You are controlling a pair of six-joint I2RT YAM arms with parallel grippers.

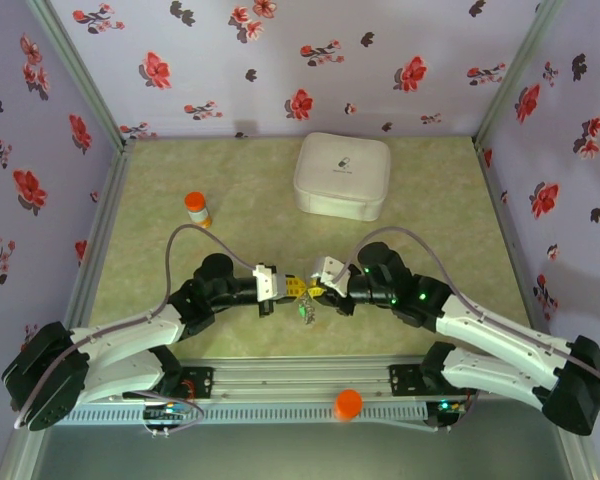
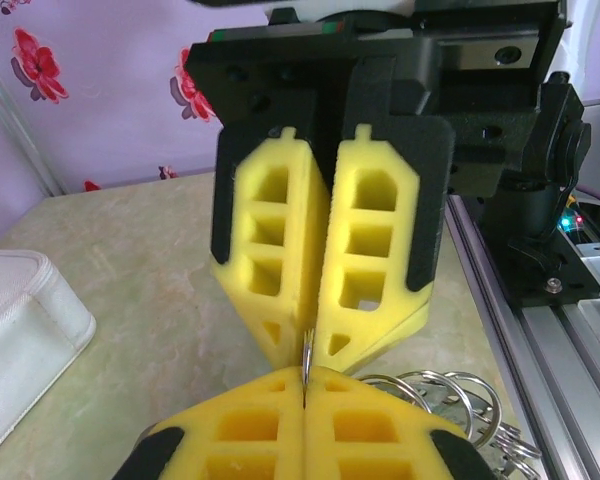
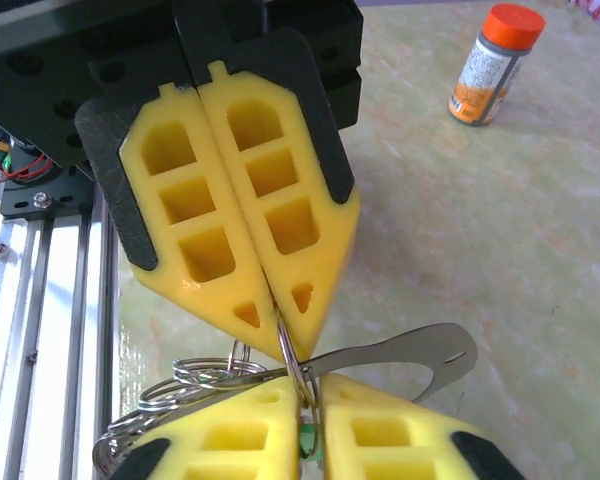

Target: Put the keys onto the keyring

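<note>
Overhead, between your two arms: left gripper (image 1: 294,290) and right gripper (image 1: 315,290) are meeting tip to tip, with the keyring (image 1: 307,311) hanging just under them.

At the left wrist: your left fingers (image 2: 250,425) are pressing shut on the ring's thin wire, and the right jaws are closing on it from opposite.

At the right wrist: a green key head (image 3: 308,443) is peeking between the right fingers (image 3: 400,435), and an orange-capped bottle (image 3: 495,62) is standing well beyond.
</note>
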